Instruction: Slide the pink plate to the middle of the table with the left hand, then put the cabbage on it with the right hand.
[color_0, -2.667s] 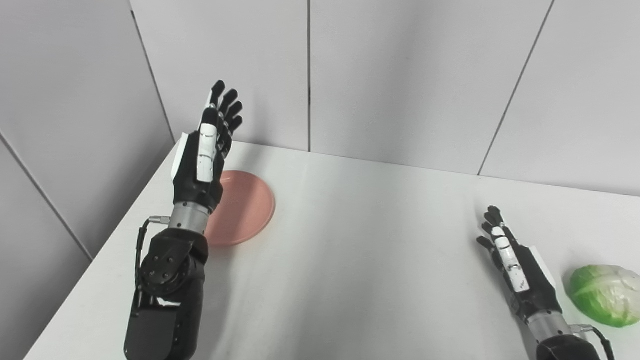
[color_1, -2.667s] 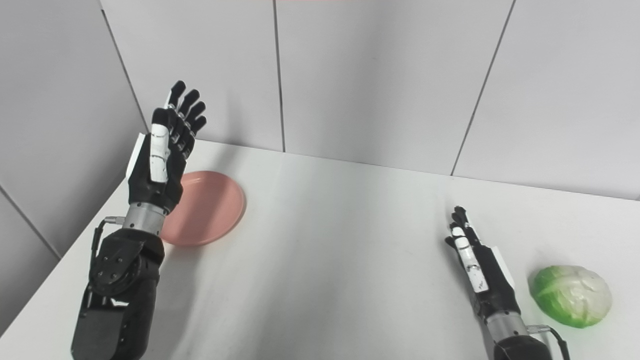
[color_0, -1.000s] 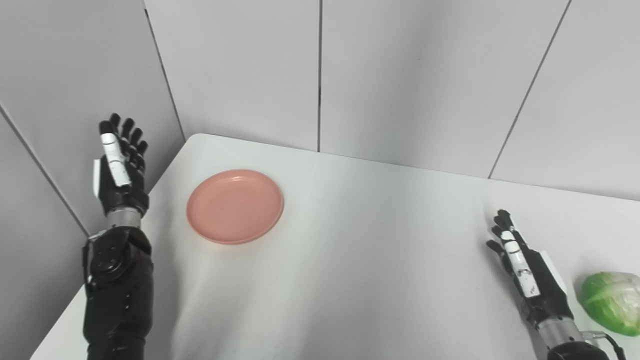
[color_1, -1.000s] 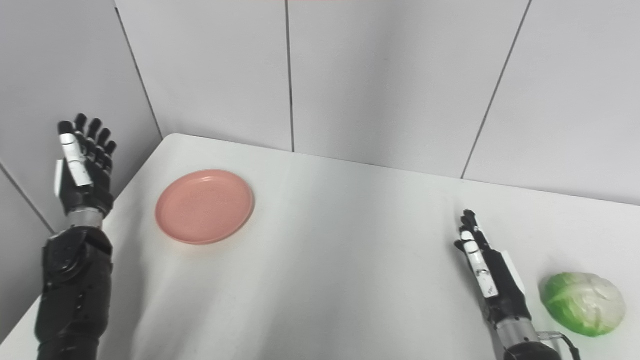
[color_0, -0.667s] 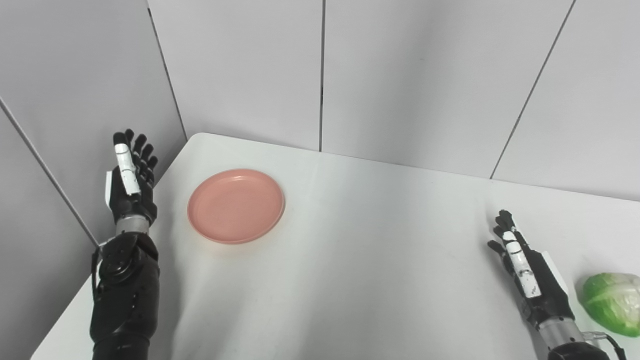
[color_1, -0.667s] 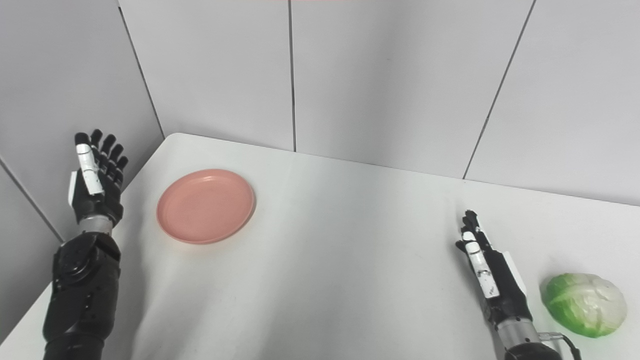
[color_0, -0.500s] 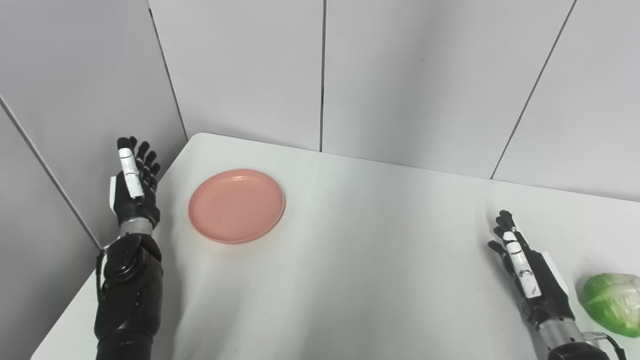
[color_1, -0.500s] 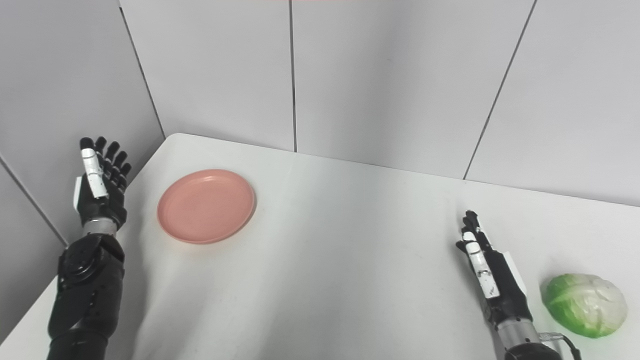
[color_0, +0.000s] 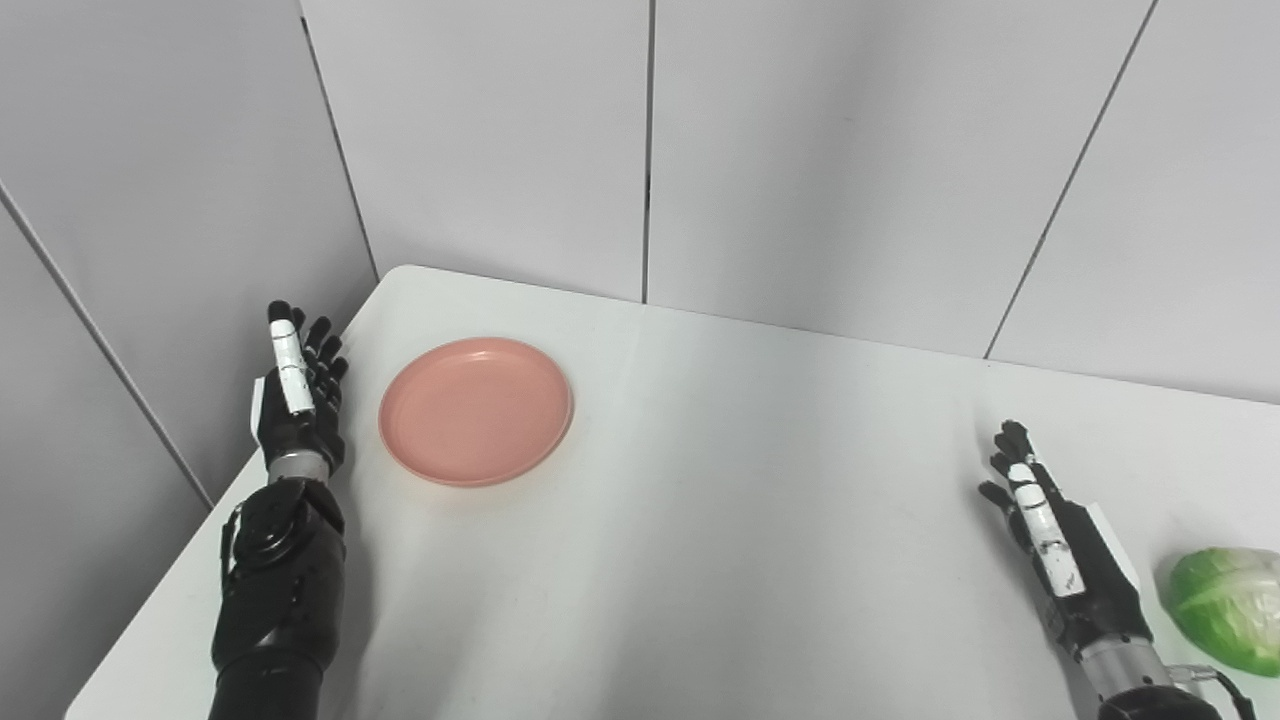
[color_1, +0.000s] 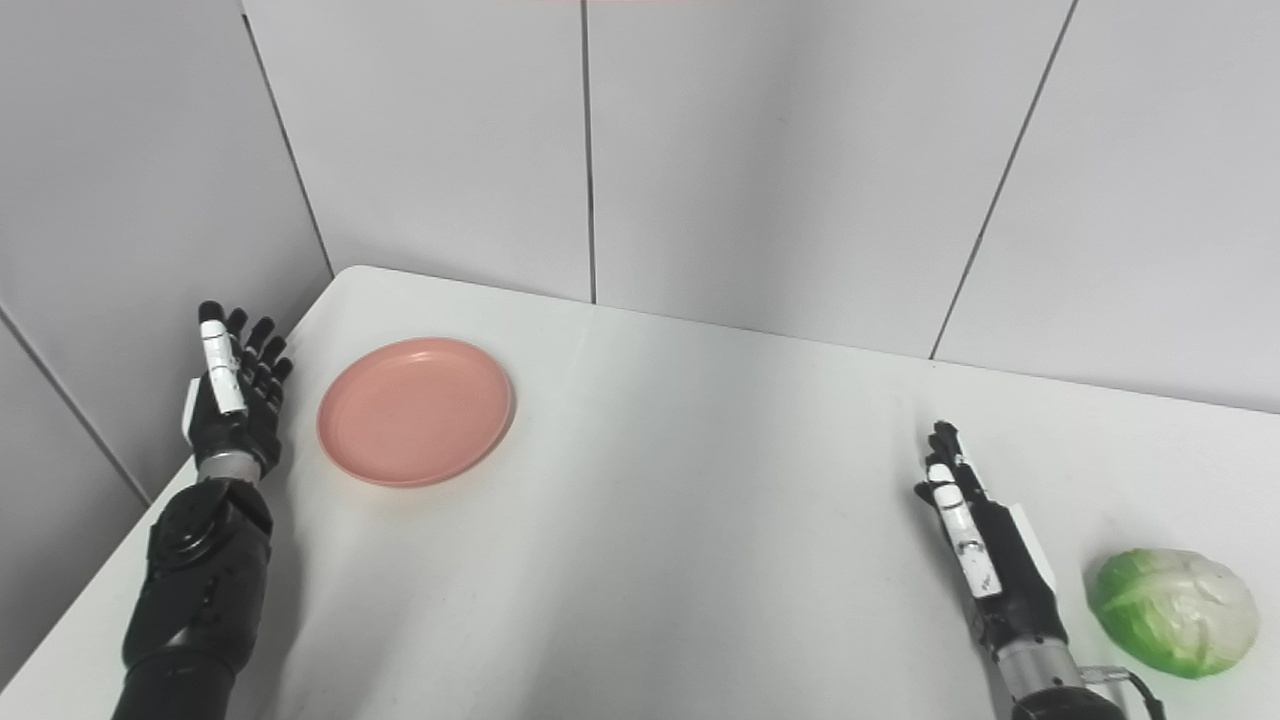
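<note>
White table (color_0: 700, 520): plate (color_0: 476, 411) far left, my left hand (color_0: 297, 390) beside it, fingers spread, empty. Right hand (color_1: 985, 550) likewise, near cabbage (color_1: 1175, 598).

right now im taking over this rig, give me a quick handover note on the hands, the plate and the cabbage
Left hand: open, holding nothing, just off the left side of the pink plate; contact with the rim cannot be told.
Right hand: open, holding nothing, to the left of the cabbage, not touching it.
Pink plate: on the table near its far left corner, not in the middle.
Cabbage: on the table at the near right.
Done: nothing.
Left: slide the plate to the middle with the left hand, then put the cabbage on it with the right hand.
</note>
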